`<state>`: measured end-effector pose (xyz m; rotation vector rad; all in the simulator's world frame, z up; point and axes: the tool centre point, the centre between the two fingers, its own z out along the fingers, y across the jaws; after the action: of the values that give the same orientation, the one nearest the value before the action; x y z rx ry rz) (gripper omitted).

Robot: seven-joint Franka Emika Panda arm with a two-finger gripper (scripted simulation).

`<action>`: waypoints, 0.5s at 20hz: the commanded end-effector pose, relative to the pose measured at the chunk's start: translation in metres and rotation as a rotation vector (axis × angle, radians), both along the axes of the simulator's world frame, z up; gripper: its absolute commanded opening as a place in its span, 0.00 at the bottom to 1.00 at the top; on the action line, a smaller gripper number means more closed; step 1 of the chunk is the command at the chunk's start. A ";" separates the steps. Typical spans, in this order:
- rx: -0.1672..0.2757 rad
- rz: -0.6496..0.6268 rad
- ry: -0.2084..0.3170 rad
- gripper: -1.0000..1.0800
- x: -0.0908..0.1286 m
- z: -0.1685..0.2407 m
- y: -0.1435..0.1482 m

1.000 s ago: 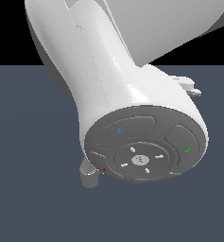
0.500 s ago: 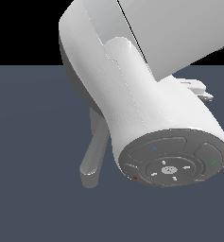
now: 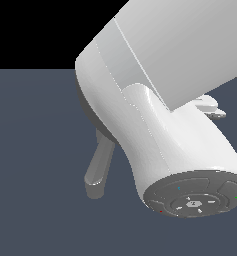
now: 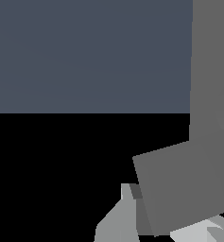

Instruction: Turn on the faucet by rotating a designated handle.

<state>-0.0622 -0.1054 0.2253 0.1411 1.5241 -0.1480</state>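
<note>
The exterior view is dominated by the white robot arm (image 3: pixel 155 130), whose round grey end cap (image 3: pixel 195 200) sits near the lower right corner of the picture. The arm covers most of the faucet (image 3: pixel 101 167). Only a grey spout-like part with a downturned tip shows, at the arm's left side, above the dark blue-grey surface (image 3: pixel 35 165). A small light grey part (image 3: pixel 210 106) projects past the arm at the exterior view's right; its identity cannot be determined.

Open surface extends across the whole of the exterior view's left, from the faucet part out to the picture edge. The far edge of the surface meets a black background.

The wrist view shows what the exterior view hides: a flat grey slab (image 4: pixel 184 189) joined to a tall grey bar (image 4: pixel 211 66) that is cut off by the picture edges. Whether either is the handle cannot be determined. A light grey finger (image 4: pixel 118 220) of the gripper (image 4: pixel 156 229) lies just beside the slab, and a second pale part shows at the far side. How far the jaws stand apart, and whether they hold anything, cannot be told. The handle cannot be identified with certainty in either view.
</note>
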 end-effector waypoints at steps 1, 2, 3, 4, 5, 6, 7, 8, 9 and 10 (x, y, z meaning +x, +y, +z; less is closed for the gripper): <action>-0.015 0.055 0.044 0.00 0.002 -0.016 0.010; -0.015 0.055 0.044 0.00 0.002 -0.019 0.009; -0.015 0.056 0.044 0.00 0.002 -0.022 0.008; -0.015 0.056 0.044 0.00 0.002 -0.025 0.008; -0.015 0.056 0.044 0.00 0.002 -0.028 0.007; -0.015 0.057 0.044 0.00 0.002 -0.031 0.006; -0.015 0.058 0.044 0.00 0.002 -0.034 0.005; -0.015 0.058 0.045 0.00 0.002 -0.037 0.004; -0.015 0.058 0.045 0.00 0.002 -0.040 0.003; -0.015 0.059 0.045 0.00 0.002 -0.043 0.003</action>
<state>-0.0612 -0.1076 0.1916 0.0965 1.5552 -0.1297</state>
